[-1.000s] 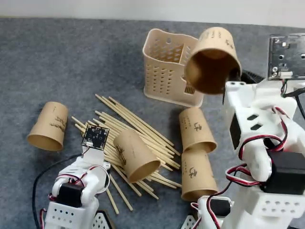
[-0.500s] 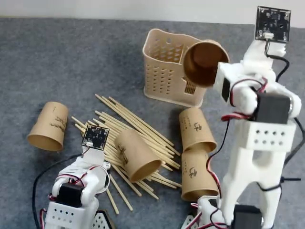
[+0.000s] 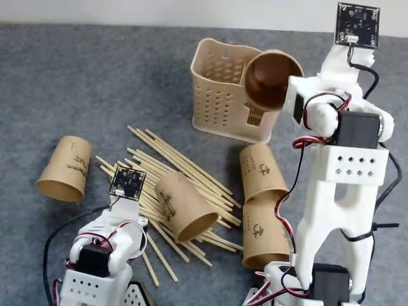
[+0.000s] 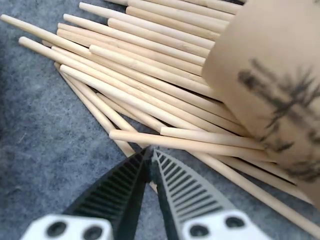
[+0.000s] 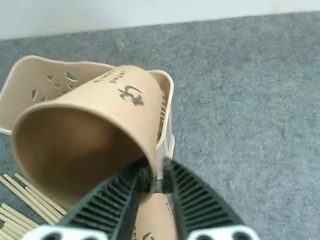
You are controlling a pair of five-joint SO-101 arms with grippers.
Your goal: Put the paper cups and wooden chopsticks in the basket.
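Paper cup [image 5: 112, 112] in right claw [image 5: 154, 176]

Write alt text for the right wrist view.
The right gripper pinches the rim of a paper cup, which is tilted with its open mouth toward the camera, in front of the beige basket. Chopstick ends lie on the grey mat nearby.

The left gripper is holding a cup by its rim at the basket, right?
Not quite: it is the right gripper that holds the cup by its rim at the basket, as the right wrist view shows.
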